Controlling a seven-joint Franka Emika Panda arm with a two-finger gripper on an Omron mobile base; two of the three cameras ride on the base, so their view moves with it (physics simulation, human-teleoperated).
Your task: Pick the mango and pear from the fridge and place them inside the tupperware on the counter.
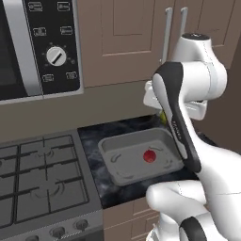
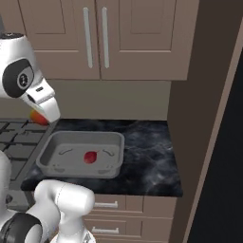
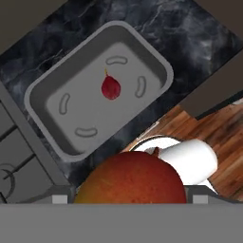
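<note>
1. Gripper [image 3: 129, 201] clamped on the mango [image 3: 129, 178]; a finger tip sits tight against each flank of the fruit, in the hand view. Skin runs orange to red.
2. From the right base view, a sliver of the mango's red-orange skin pokes out under the hand, held in the air over the counter [image 2: 147, 156] edge beside the stove [image 2: 16, 142].
3. The tupperware [image 3: 47, 90] lies below and ahead of the jaws, well apart from them, flat on the black stone. Its floor is bare except for one small dark-red fruit [image 3: 110, 88] near the middle; likely the pear, though it is too small to be sure.
4. Handling judgement: the mango looks round, smooth, fairly heavy for a two-finger hold. Likely firm but slippery, so a grip across its widest middle, as now, seems safest. A hold nearer either end could let it squirt out.
5. The tupperware looks light and thin-walled. A dropped mango could shove it or roll into the red fruit, so a low release over open floor beside that fruit seems wise.
6. Judged stage: carrying the mango over for placing.
</note>
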